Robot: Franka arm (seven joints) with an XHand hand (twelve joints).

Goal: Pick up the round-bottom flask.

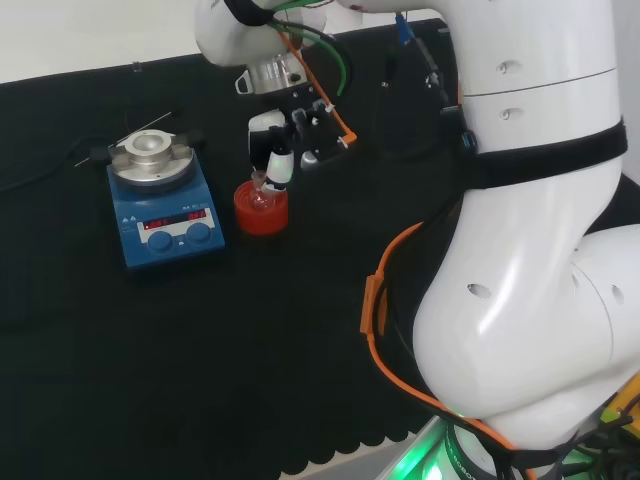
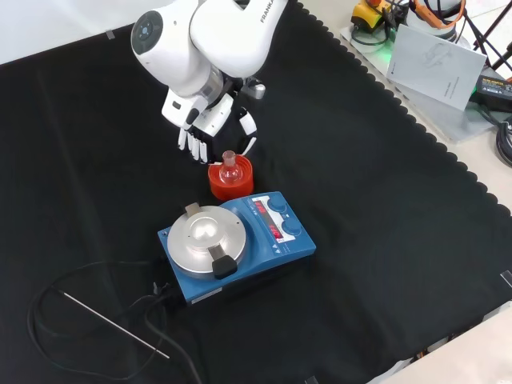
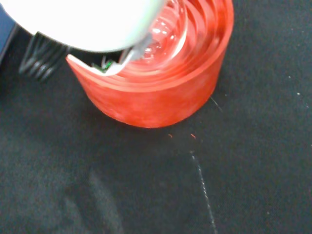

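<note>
Hand (image 2: 210,128): hanging just over the flask, fingers (image 2: 192,146) pointing down and nearly shut, closing round the flask's neck; one finger showing as a blurred white shape (image 3: 83,22) in the wrist view, right above the glass.

Flask (image 2: 230,168): sitting upright in a red ribbed ring stand (image 2: 231,182), clear round bulb nested in the ribs, short neck pointing up toward the fingers. Sitting near the middle of the black cloth (image 2: 384,240), well away from every scalloped edge.

Blue hotplate stirrer (image 2: 236,244): standing just beside the stand, on the near side in the front view, round metal plate facing up, cable and a thin rod (image 2: 116,323) trailing toward the cloth's near-left corner there.

Step in hand: grasping, judging by the finger and thumb tips closing on either side of the neck.

Next move calling for: finishing closing fingers and thumb round the neck, lifting straight up so as to be leaving the stand behind and avoiding the stirrer alongside.
</note>
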